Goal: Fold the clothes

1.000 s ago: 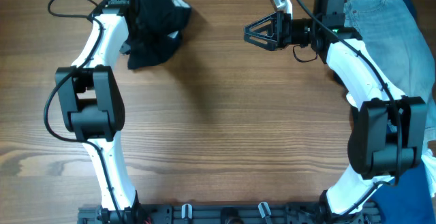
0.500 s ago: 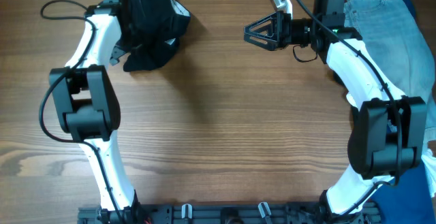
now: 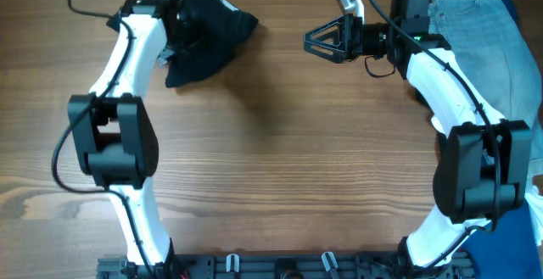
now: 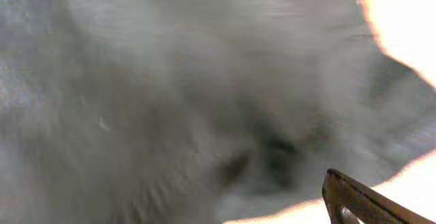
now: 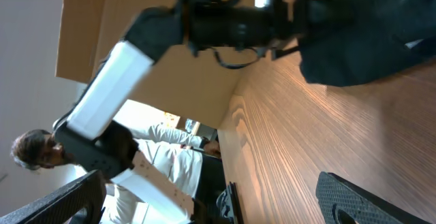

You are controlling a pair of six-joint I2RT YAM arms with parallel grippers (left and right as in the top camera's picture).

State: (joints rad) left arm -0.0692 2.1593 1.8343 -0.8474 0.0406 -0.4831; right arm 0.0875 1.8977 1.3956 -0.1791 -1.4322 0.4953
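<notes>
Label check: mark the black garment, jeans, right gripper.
black garment (image 3: 208,37), overhead, middle of the bunched fabric.
jeans (image 3: 485,23), overhead, bare denim beside the arm.
right gripper (image 3: 312,41), overhead, between its open fingertips.

We have the garment (image 3: 208,37) on the table (image 3: 280,160) at the far-left corner, with the left arm (image 3: 127,50) ending over its left edge. Jeans (image 3: 475,25) lie far right. The right gripper (image 3: 308,41) is between them, well apart from the garment.

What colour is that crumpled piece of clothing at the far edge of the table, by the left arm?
The garment is plain black, clearest in the overhead view.
</notes>
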